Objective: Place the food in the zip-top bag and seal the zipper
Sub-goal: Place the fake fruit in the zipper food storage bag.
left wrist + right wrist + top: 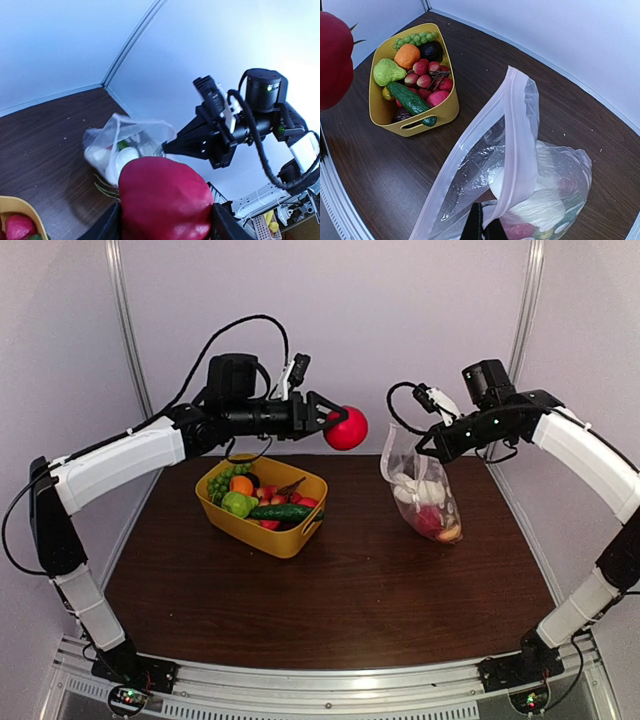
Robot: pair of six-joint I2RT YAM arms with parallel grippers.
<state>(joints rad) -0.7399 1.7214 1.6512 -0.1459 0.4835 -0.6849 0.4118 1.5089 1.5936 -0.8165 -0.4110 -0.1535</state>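
My left gripper (338, 426) is shut on a round red toy fruit (347, 428) and holds it high above the table, between the yellow tub and the bag. It fills the bottom of the left wrist view (165, 200). My right gripper (428, 447) is shut on the rim of the clear zip-top bag (422, 496), holding its mouth up and open. The pinkish-white zipper (520, 150) runs along the mouth. White and red food pieces (540, 210) lie inside the bag. More food, with a dark green cucumber (280, 511) and green grapes (222, 481), lies in the tub.
The yellow tub (245, 527) stands left of the middle of the dark wooden table (360, 590). White walls and metal posts close in the back and sides. The right arm (260, 120) shows beyond the bag in the left wrist view.
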